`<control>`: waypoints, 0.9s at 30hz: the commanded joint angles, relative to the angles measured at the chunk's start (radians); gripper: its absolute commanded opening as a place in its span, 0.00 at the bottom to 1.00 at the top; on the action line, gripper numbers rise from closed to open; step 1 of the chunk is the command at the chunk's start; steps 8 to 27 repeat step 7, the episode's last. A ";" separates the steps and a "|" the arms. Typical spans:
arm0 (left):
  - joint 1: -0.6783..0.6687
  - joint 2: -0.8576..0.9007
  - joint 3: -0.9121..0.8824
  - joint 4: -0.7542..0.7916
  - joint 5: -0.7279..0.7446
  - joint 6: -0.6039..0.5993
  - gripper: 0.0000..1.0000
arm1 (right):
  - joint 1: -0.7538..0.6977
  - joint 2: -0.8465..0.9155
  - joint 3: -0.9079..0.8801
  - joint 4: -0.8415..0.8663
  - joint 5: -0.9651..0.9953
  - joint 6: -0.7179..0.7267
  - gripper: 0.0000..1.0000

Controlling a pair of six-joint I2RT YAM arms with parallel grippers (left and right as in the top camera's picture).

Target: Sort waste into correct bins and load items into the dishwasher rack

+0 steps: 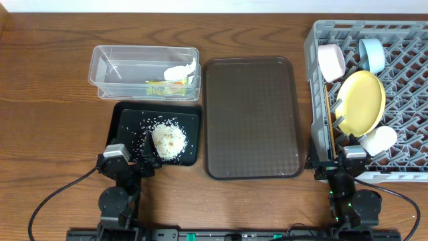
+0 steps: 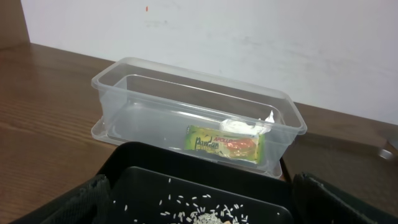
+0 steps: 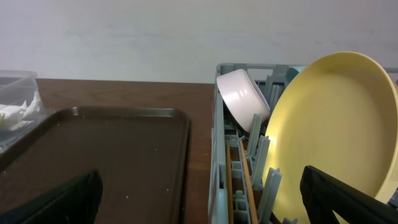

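Rice [image 1: 168, 139] on black tray [image 1: 124, 115] — brown tray [image 1: 251, 117] alongside

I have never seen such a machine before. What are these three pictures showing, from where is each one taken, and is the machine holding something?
These are two small robot arms at a wooden table. The overhead picture looks straight down. The left gripper and the right gripper sit at the bottom edge. The other two pictures come from a camera on each wrist, so the dark shapes at their lower corners are the gripper's own fingers. Both grippers are open and hold nothing.

On the table: a clear tub with a snack wrapper and a white scrap inside; a black tray with rice; a bare brown tray; and a grey rack holding a yellow plate, a pink bowl, a blue bowl, a white cup and chopsticks.
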 commanded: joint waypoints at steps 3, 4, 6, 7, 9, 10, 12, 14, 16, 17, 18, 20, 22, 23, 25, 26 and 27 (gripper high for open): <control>0.006 -0.007 -0.031 -0.019 -0.005 0.014 0.95 | 0.008 -0.001 -0.001 -0.003 -0.008 0.010 0.99; 0.006 -0.007 -0.031 -0.019 -0.005 0.014 0.95 | 0.008 -0.001 -0.001 -0.003 -0.008 0.010 0.99; 0.006 -0.007 -0.031 -0.019 -0.005 0.014 0.95 | 0.008 -0.001 -0.001 -0.003 -0.008 0.010 0.99; 0.006 -0.007 -0.031 -0.019 -0.005 0.014 0.95 | 0.008 -0.001 -0.001 -0.003 -0.008 0.010 0.99; 0.006 -0.007 -0.031 -0.019 -0.005 0.014 0.95 | 0.008 -0.001 -0.001 -0.003 -0.008 0.010 0.99; 0.006 -0.007 -0.031 -0.019 -0.005 0.014 0.95 | 0.008 -0.001 -0.001 -0.003 -0.008 0.010 0.99; 0.006 -0.007 -0.031 -0.019 -0.005 0.014 0.95 | 0.008 -0.001 -0.001 -0.003 -0.008 0.010 0.99; 0.006 -0.007 -0.031 -0.019 -0.005 0.014 0.95 | 0.008 -0.001 -0.001 -0.003 -0.008 0.010 0.99; 0.006 -0.007 -0.031 -0.019 -0.005 0.014 0.95 | 0.008 -0.001 -0.001 -0.003 -0.008 0.010 0.99; 0.006 -0.007 -0.031 -0.019 -0.005 0.014 0.95 | 0.008 -0.001 -0.001 -0.003 -0.008 0.010 0.99; 0.006 -0.007 -0.031 -0.019 -0.005 0.014 0.95 | 0.008 -0.001 -0.001 -0.003 -0.008 0.010 0.99; 0.006 -0.007 -0.031 -0.019 -0.005 0.014 0.95 | 0.008 -0.001 -0.001 -0.003 -0.008 0.010 0.99; 0.006 -0.007 -0.031 -0.019 -0.005 0.014 0.95 | 0.008 -0.001 -0.001 -0.003 -0.008 0.010 0.99; 0.006 -0.007 -0.031 -0.019 -0.005 0.014 0.95 | 0.008 -0.001 -0.001 -0.003 -0.008 0.010 0.99; 0.006 -0.007 -0.031 -0.019 -0.005 0.014 0.95 | 0.008 -0.001 -0.001 -0.003 -0.008 0.010 0.99; 0.006 -0.007 -0.031 -0.019 -0.005 0.014 0.95 | 0.008 -0.001 -0.001 -0.003 -0.008 0.010 0.99; 0.006 -0.007 -0.031 -0.019 -0.005 0.014 0.95 | 0.008 -0.001 -0.001 -0.003 -0.008 0.010 0.99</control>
